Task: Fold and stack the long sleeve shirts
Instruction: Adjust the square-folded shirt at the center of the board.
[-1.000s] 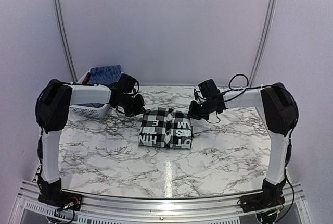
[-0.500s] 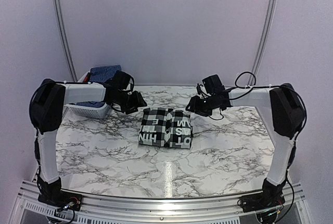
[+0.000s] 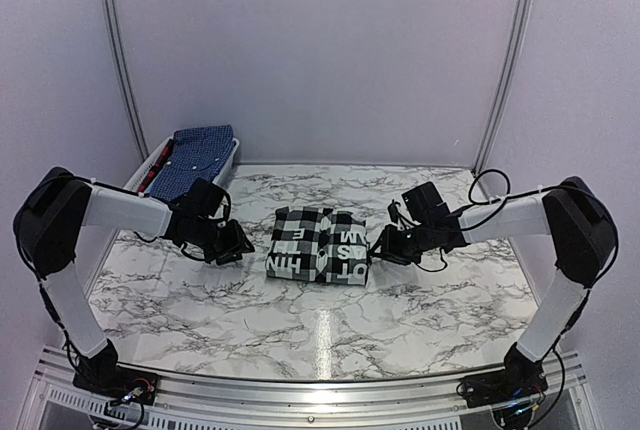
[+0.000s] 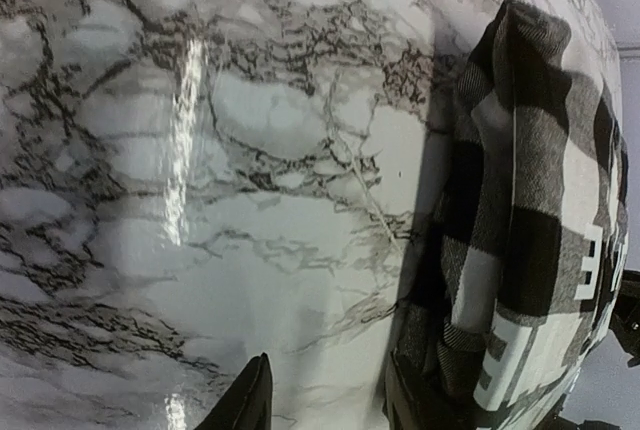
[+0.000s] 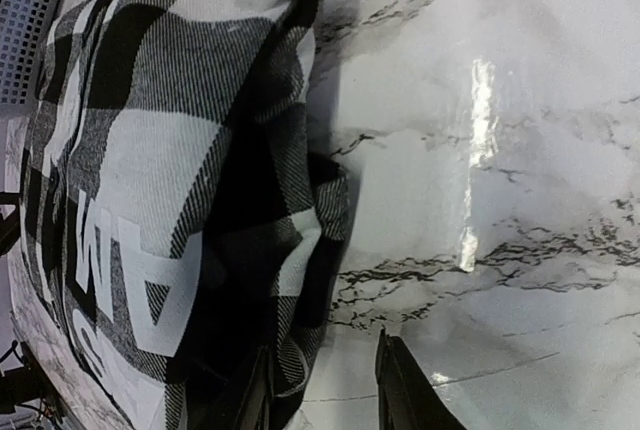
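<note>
A folded long sleeve shirt (image 3: 318,246) with large black-and-white checks and white lettering lies flat mid-table. My left gripper (image 3: 240,247) sits low at its left edge, open, with bare marble between the jaws (image 4: 325,408); one finger (image 4: 412,405) lies near the shirt's (image 4: 530,210) folded edge. My right gripper (image 3: 382,250) sits low at the right edge, also open (image 5: 325,398). Its inner finger (image 5: 255,400) is tucked against the shirt's (image 5: 170,150) hem, and a little fabric reaches into the gap. A blue printed shirt (image 3: 195,160) rests on the basket at back left.
The white slotted basket (image 3: 150,165) stands at the table's back-left corner, behind the left arm; its wall also shows in the right wrist view (image 5: 25,20). The marble table (image 3: 330,325) stretches towards the arm bases. Flat walls close off the back and sides.
Both arms swung down from the shirt's far corners to the table beside its left and right edges. Both grippers, shut a second ago, now stand apart.
</note>
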